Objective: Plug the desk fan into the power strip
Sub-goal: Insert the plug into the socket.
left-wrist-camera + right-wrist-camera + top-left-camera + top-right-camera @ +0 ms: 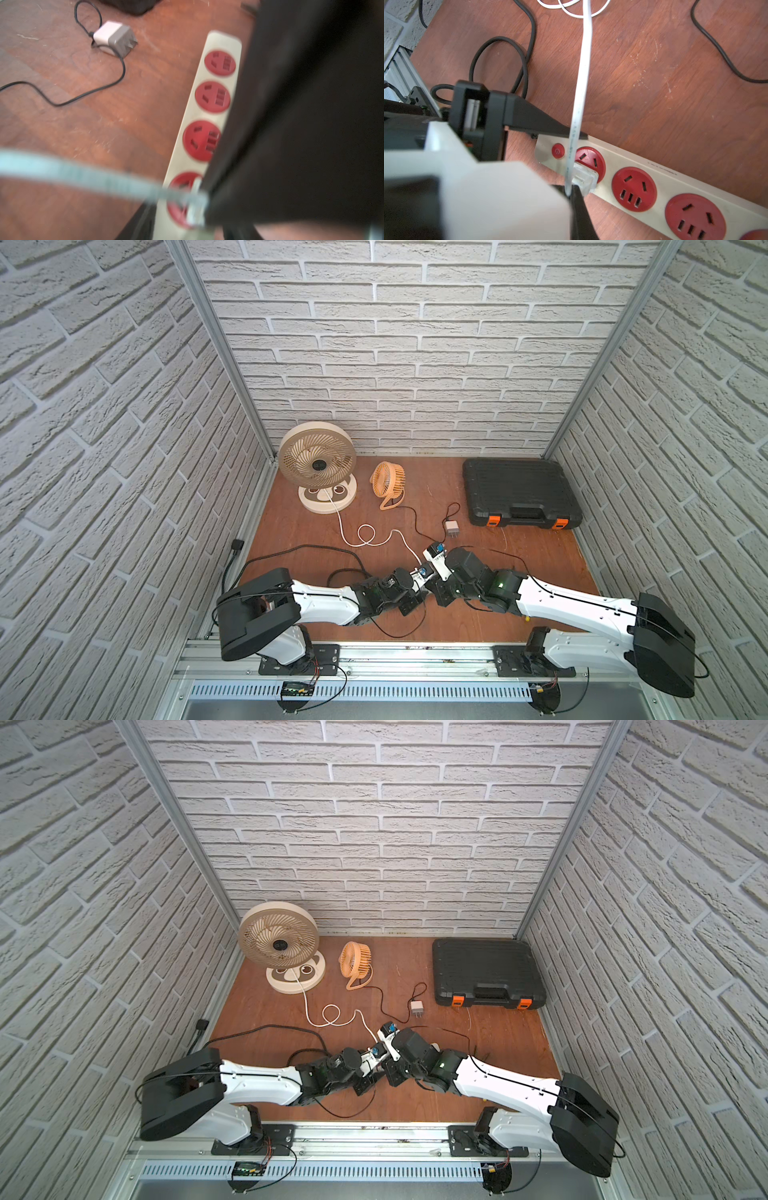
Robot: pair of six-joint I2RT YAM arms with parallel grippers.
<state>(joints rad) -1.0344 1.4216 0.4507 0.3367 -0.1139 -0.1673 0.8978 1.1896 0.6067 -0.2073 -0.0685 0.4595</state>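
**Table** [540, 564]: brown wood board, walled in by brick-pattern panels.

**Desk fan** [318, 466]: cream, with a round grille and a panda-face base. It stands upright at the back left corner. Its white cord [365, 537] loops once on the board, then runs forward under the two wrists.

**Power strip** [662, 172]: cream bar with a row of red sockets and a red button [558, 151] at one end. It lies flat on the table front centre, beneath both arms and hidden in both top views. Its thick black cord [525, 62] coils off toward the left wall.

**Plug** [584, 178]: white, on the end of the fan's cord. It stands in the socket next to the button, and the flat cord rises straight up from it.

**Left claw** [417, 600]: jaws parted. In the right wrist view one black finger [542, 126] lies over the button end of the strip, clear of the plug.

**Right claw** [578, 199]: closed to a narrow black wedge. Its tip is at the plug's edge beside the cord; I cannot tell whether it touches.

**Small orange fan** [388, 481]: just beside the desk fan. Its thin black lead ends in a white adapter [451, 526] lying loose on the table, well apart from the strip.

**Black case** [519, 489]: closed, with orange latches, at the back right.
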